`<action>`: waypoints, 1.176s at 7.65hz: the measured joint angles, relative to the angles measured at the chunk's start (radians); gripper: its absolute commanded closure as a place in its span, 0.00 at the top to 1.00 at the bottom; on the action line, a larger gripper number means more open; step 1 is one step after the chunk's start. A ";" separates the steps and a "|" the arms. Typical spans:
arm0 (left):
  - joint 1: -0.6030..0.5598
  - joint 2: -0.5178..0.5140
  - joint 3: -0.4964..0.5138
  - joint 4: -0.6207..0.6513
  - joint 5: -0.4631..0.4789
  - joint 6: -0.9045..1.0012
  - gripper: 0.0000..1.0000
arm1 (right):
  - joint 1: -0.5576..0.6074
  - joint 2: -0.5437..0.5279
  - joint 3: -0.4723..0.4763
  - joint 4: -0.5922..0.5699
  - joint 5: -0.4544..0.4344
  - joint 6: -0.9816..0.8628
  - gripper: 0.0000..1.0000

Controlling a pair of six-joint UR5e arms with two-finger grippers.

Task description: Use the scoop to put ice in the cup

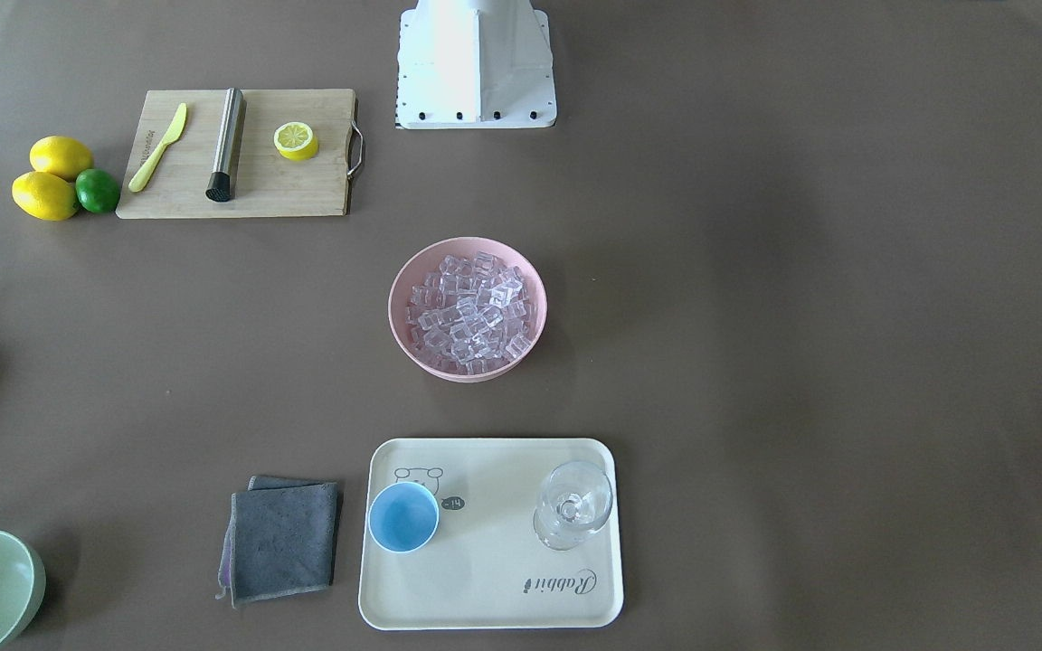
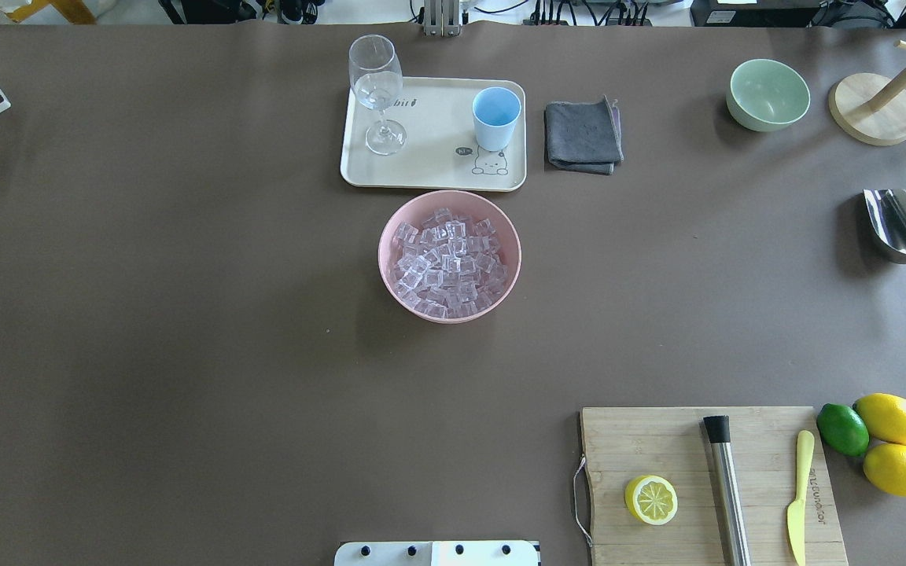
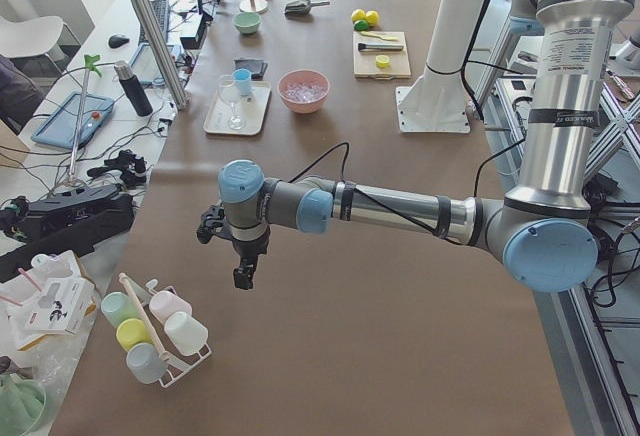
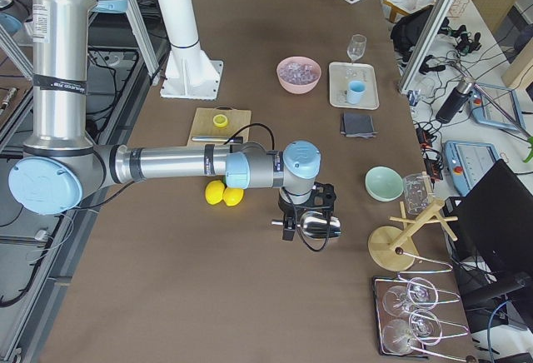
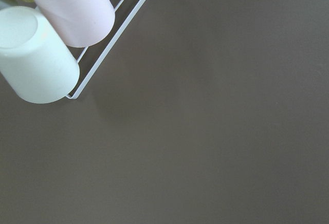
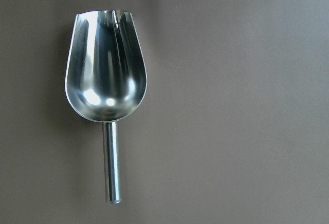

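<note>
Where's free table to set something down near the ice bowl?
Widest bare table lies on the robot's left of the pink bowl and tray. Another free patch sits between the pink bowl and the cutting board. Crowded: the far edge with tray, grey cloth and green bowl, and the near right corner with board, lemons and lime.
</note>
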 measured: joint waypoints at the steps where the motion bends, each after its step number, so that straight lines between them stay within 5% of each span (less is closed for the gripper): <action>1: 0.027 -0.004 -0.006 -0.001 0.001 0.015 0.99 | -0.043 -0.017 0.006 0.094 -0.012 0.100 1.00; 5: 0.286 -0.088 -0.105 -0.009 0.131 0.152 0.99 | -0.171 -0.103 -0.013 0.448 -0.085 0.390 1.00; 9: 0.463 -0.206 -0.116 -0.056 0.151 0.498 0.99 | -0.251 -0.144 -0.133 0.746 -0.154 0.510 1.00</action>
